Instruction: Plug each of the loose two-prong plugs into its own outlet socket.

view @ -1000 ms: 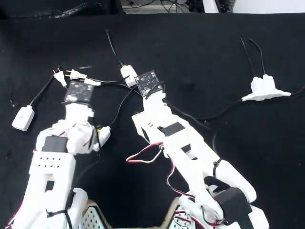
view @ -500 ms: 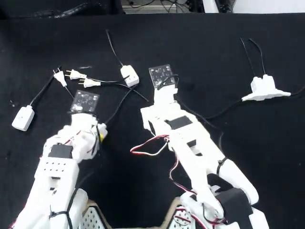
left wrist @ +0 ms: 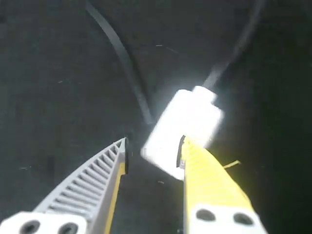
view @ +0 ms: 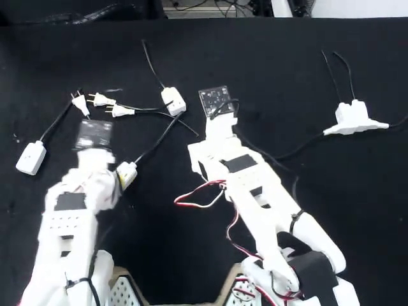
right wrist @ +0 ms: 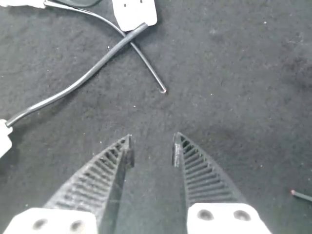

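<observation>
Three loose two-prong plugs [view: 102, 99] lie close together at the far left of the black table. White socket blocks on cables lie at the far left [view: 30, 157], at the back middle [view: 173, 101] and beside the left arm [view: 125, 173]. A white multi-outlet [view: 354, 119] sits at the right. My left gripper [left wrist: 153, 156] is open, and the socket block [left wrist: 187, 129] lies just past its tips, against the yellow finger [left wrist: 204, 175]. My right gripper [right wrist: 152, 146] is open over bare cloth, short of the back-middle socket [right wrist: 134, 12].
Black cables [view: 159, 137] run from the plugs and sockets across the cloth between the two arms. One cable [right wrist: 83, 78] crosses ahead of my right gripper. Red and white wires [view: 197, 197] hang off the right arm. More cables [view: 338, 73] lead back from the multi-outlet.
The right arm swung right and back, then held still. The left arm pulled back and shifted left. The socket block beside it moved slightly left.
</observation>
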Robot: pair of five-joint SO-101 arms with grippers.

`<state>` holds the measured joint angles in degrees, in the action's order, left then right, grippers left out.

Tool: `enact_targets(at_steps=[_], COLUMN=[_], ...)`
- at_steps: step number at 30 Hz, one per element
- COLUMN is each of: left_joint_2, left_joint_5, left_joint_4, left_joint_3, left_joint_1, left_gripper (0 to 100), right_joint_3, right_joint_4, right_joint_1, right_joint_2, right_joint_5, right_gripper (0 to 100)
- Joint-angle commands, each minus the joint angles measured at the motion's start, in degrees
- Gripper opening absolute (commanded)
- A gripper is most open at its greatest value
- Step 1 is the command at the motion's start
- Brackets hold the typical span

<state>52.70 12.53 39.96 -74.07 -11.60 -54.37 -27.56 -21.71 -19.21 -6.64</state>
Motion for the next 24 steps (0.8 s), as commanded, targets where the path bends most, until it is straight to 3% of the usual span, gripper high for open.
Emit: enact_targets(at_steps=[1, 12, 21, 24], left_joint_2=[0.4, -2.2, -27.4, -32.3], left_joint_5=[-3.7, -5.6, -5.9, -9.1], left_joint_4=[-1.5, -2.4, -2.3, -2.3], left_joint_3=[5.1, 5.6, 18.2, 21.3], left_joint_1=[-6.4, -7.8, -8.2, -8.0], left_gripper=[19, 19, 19, 19], right_joint_3=[3.3, 3.2, 3.2, 3.2], right_joint_4=[-0.5, -0.5, -0.5, -0.5], right_joint_1=[0.9, 0.9, 0.9, 0.8], right_joint_2=[-2.2, -2.2, -2.2, -2.2], right_joint_5=[-0.4, -0.4, -0.4, -0.4], right_gripper=[12.4, 12.4, 12.4, 12.4])
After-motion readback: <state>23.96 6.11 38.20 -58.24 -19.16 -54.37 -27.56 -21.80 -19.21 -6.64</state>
